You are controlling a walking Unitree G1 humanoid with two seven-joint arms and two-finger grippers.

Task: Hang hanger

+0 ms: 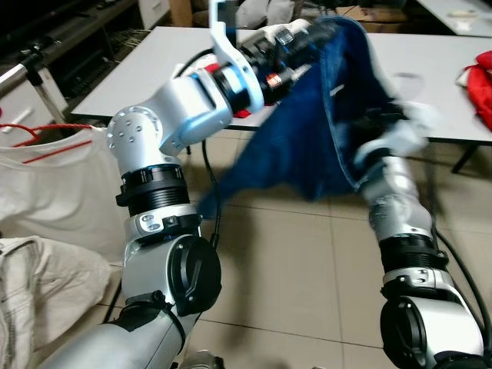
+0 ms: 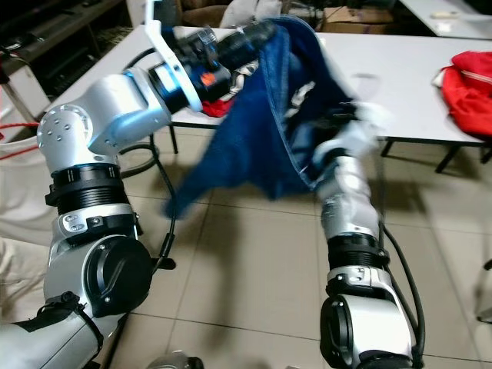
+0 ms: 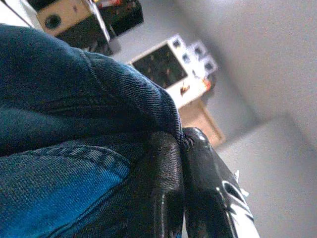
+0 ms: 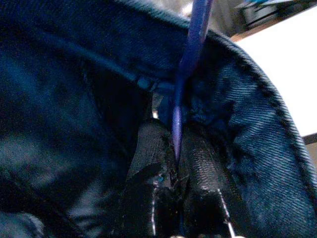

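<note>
A dark blue denim garment (image 1: 323, 115) hangs in the air between my two arms, in front of a white table. My left gripper (image 1: 307, 34) is raised at the garment's top edge. In the left wrist view this gripper (image 3: 182, 136) is shut on a seam of the denim (image 3: 74, 124). My right arm (image 1: 400, 200) reaches up into the garment from below, blurred. Inside the cloth, my right gripper (image 4: 174, 144) is shut on a thin blue hanger bar (image 4: 190, 59), with denim (image 4: 277, 148) folded around it.
The white table (image 1: 154, 69) runs across behind the garment, with a red cloth (image 2: 469, 77) at its right end. A white shirt on a red hanger (image 1: 46, 184) and beige cloth (image 1: 38, 284) are at my left. Tiled floor (image 1: 292, 261) lies below.
</note>
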